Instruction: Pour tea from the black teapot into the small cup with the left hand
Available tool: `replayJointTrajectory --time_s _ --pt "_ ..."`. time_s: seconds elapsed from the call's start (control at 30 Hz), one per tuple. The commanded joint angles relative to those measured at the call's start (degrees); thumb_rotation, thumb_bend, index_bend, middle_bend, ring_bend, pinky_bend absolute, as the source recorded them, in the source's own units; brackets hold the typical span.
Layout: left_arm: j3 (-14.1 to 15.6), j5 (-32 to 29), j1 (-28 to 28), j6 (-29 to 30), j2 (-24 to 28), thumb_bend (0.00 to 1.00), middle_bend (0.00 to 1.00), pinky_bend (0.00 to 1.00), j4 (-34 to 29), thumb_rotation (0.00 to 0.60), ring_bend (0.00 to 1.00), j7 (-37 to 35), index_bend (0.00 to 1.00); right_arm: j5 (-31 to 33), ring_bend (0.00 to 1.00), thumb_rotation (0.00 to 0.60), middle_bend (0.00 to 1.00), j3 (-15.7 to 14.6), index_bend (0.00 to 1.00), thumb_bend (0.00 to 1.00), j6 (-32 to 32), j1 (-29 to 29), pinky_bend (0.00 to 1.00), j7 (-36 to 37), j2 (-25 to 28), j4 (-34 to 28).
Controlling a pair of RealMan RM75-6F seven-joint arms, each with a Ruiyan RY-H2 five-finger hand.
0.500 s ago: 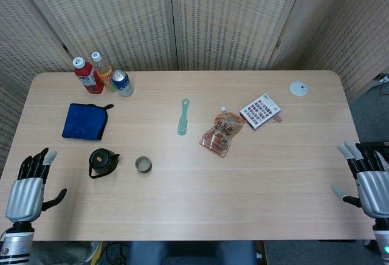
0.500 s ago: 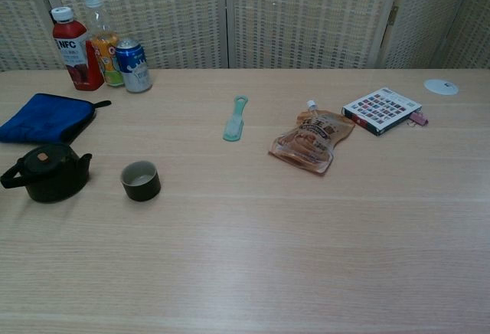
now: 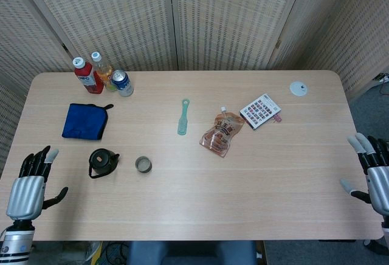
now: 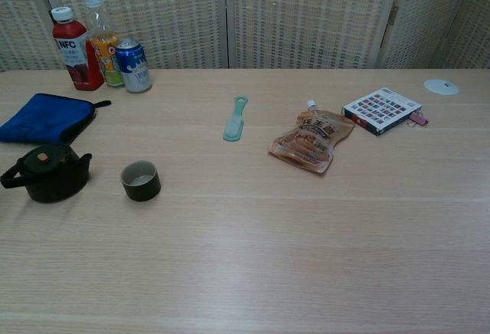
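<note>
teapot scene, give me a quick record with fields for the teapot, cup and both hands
teapot: black teapot upright on the table, lid on, untouched
cup: small cup upright just right of the teapot, apart from it
left robot hand: left robot hand open at the table's near left edge, holding nothing
right robot hand: right robot hand open at the near right edge
pouring: not begun

Two bottles (image 4: 86, 40) — one can (image 4: 133, 65), one teapot (image 4: 48, 172), one cup (image 4: 141, 180)
</note>
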Motion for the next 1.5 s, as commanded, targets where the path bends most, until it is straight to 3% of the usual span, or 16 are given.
replayJointTrajectory --time_s 0.03,0.47,1.13,1.5 --pt "0.12 1.00 -0.79 -0.98 0.74 0.25 0.00 0.00 -0.34 0.600 0.05 -0.45 0.01 0.57 0.00 0.600 0.07 0.47 0.11 0.16 0.08 0.05 0.07 -0.58 0.85 -0.85" --pt "0.35 3.11 -5.07 -6.79 1.24 0.09 0.00 0.00 -1.22 0.600 0.03 -0.38 0.01 1.25 0.00 0.600 0.07 0.89 0.11 0.16 0.06 0.13 0.06 -1.06 1.42 -1.56" --pt "-1.65 -2.56 -13.76 -18.31 -6.26 0.09 0.00 0.00 4.58 0.600 0.03 2.11 0.01 3.25 0.00 0.600 0.07 1.00 0.11 0.16 -1.55 0.45 0.06 -0.12 0.17 0.55" --pt "-1.86 -6.12 -16.32 -21.65 -8.48 0.09 0.00 0.00 8.23 0.600 0.03 3.20 0.01 3.90 0.00 0.600 0.07 1.27 0.11 0.16 -2.64 1.07 0.06 0.19 -0.34 1.44"
